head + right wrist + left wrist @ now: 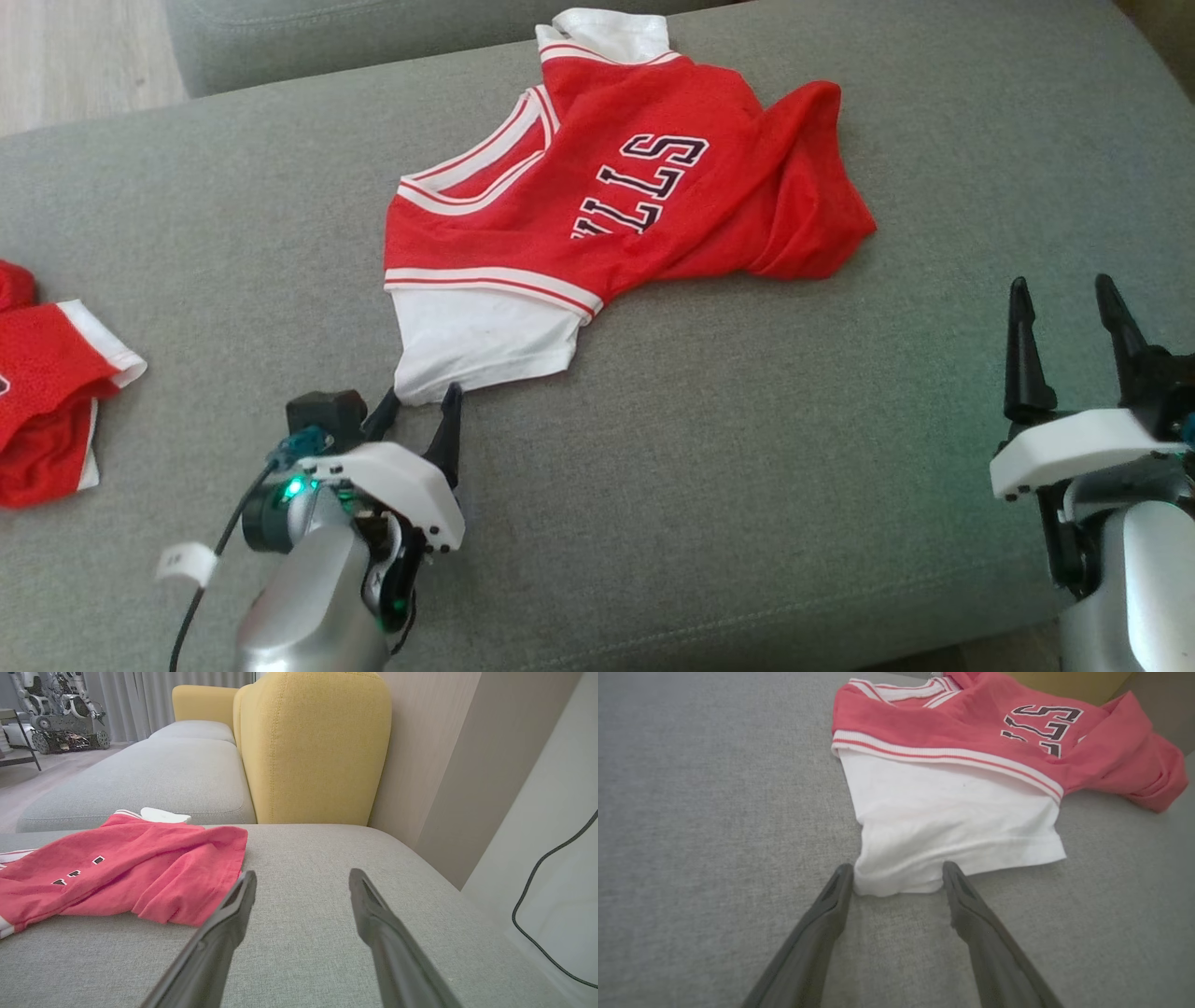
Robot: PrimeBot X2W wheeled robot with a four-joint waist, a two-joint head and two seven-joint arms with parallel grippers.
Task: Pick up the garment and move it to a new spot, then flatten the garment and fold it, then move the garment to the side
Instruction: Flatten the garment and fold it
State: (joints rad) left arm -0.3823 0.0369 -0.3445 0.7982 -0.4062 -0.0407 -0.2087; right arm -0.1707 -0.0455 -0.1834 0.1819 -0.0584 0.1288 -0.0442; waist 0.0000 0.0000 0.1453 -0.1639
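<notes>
You had the red basketball-style jersey with white trim and dark lettering (644,187) lying crumpled on the grey fabric sofa cushion (747,448), toward its far middle. Its white sleeve (952,826) pointed back at the robot. Your left gripper (423,399) sat low at that sleeve's hem with its jaws spread wide. In the left wrist view, one dark finger stood at each side of the hem's corner, and the cloth between them was not clamped. Whether the tips touched the fabric was hard to tell. Your right gripper (1061,285) was also released and held nothing. It stood over bare cushion, well to the right of the jersey's bunched red edge. A second red and white garment (47,392) lay at the cushion's left edge, well apart. A mustard-yellow upholstered backrest (313,746) rose behind the cushion.
</notes>
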